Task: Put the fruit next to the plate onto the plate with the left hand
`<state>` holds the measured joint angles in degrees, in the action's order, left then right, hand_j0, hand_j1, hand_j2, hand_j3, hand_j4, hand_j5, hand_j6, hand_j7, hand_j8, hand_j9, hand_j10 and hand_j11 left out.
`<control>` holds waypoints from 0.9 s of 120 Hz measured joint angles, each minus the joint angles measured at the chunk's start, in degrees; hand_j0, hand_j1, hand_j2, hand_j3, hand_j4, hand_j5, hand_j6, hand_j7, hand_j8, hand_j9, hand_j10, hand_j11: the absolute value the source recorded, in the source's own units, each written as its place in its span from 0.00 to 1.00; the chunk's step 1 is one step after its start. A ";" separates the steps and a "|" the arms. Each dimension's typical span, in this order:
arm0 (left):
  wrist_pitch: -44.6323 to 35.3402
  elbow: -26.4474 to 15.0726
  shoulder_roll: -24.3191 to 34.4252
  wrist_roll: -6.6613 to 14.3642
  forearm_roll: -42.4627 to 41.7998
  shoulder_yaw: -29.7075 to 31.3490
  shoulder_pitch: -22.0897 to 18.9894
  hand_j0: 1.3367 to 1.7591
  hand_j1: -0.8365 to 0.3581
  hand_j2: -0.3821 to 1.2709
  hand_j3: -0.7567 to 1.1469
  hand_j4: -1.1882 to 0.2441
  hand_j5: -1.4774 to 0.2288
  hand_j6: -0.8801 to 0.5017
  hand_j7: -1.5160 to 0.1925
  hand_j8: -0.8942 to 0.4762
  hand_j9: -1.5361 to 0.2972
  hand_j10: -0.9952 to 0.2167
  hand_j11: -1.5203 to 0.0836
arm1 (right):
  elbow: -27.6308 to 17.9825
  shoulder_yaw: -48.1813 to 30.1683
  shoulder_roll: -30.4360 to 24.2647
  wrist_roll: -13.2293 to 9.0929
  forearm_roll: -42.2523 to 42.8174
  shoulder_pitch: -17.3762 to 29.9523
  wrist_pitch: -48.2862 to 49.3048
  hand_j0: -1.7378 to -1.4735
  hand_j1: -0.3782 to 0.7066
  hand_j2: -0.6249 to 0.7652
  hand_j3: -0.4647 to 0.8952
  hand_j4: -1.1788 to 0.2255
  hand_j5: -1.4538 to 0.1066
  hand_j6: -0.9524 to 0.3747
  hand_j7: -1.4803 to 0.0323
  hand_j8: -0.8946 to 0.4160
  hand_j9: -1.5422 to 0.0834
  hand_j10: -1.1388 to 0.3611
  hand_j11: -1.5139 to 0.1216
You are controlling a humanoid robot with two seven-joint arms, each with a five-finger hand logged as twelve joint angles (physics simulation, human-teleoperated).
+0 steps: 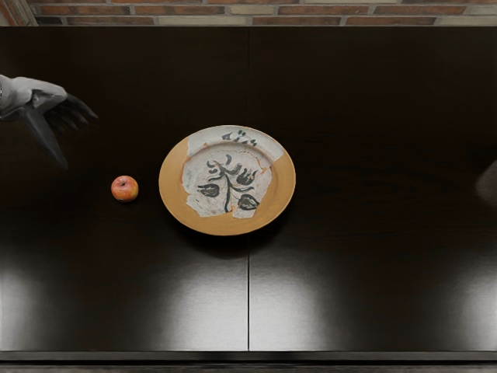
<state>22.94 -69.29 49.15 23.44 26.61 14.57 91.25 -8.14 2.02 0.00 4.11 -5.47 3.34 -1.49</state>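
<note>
A small red-orange apple (124, 188) lies on the dark table just left of an orange-rimmed plate (175, 203) painted with a dark flower on a white centre. The two stand apart by a small gap. My left hand (58, 120) comes in from the left edge, hovering above and to the left of the apple, well clear of it. Its dark fingers (76, 111) are spread and hold nothing. A faint pale shape at the right edge (488, 183) may be part of the right arm; no hand shows there.
The dark glossy table (349, 272) has a seam running down its middle and a front edge near the bottom of the view. A brick wall (248, 12) runs along the back.
</note>
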 joint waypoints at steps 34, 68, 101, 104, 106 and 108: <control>-23.83 -11.69 -11.60 0.60 -3.15 24.08 12.37 0.76 0.75 0.26 0.40 0.66 0.68 0.46 0.70 0.47 0.66 0.62 0.75 | -0.01 0.00 0.00 -0.01 0.01 0.00 0.00 0.30 0.06 0.44 0.34 0.82 0.90 0.69 0.95 0.66 0.92 0.74 0.90; -34.20 -13.03 -21.65 1.68 -8.20 36.32 15.18 0.76 0.74 0.26 0.40 0.66 0.68 0.46 0.70 0.47 0.66 0.62 0.75 | 0.00 0.00 0.00 -0.02 0.01 0.00 0.00 0.30 0.06 0.44 0.34 0.82 0.90 0.69 0.95 0.66 0.92 0.74 0.90; -40.15 -14.48 -27.27 2.64 -9.42 38.55 13.80 0.76 0.74 0.26 0.40 0.66 0.68 0.46 0.70 0.47 0.66 0.62 0.75 | 0.00 0.00 0.00 -0.02 -0.01 0.00 0.00 0.30 0.06 0.44 0.34 0.82 0.90 0.69 0.95 0.66 0.92 0.74 0.90; -40.63 -14.46 -27.89 2.67 -9.45 38.58 13.43 0.76 0.74 0.26 0.40 0.66 0.68 0.46 0.70 0.47 0.66 0.62 0.75 | -0.01 0.00 0.00 -0.01 -0.01 0.00 0.00 0.30 0.06 0.44 0.34 0.82 0.90 0.69 0.95 0.66 0.92 0.74 0.90; -40.95 -14.42 -28.33 2.68 -9.47 38.60 13.08 0.76 0.74 0.26 0.40 0.66 0.68 0.46 0.70 0.47 0.66 0.62 0.75 | -0.01 0.00 0.00 -0.02 0.00 0.00 0.00 0.30 0.06 0.44 0.34 0.82 0.90 0.69 0.95 0.66 0.92 0.74 0.90; -41.38 -14.39 -28.77 2.70 -9.48 38.61 12.86 0.76 0.74 0.26 0.40 0.66 0.68 0.46 0.70 0.47 0.66 0.62 0.75 | -0.01 0.00 0.00 -0.01 0.00 0.00 0.00 0.30 0.06 0.44 0.34 0.82 0.90 0.69 0.95 0.66 0.92 0.74 0.90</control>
<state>-18.44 -83.68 20.38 26.14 17.13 53.18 104.10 -8.16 2.02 0.00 4.10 -5.47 3.34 -1.49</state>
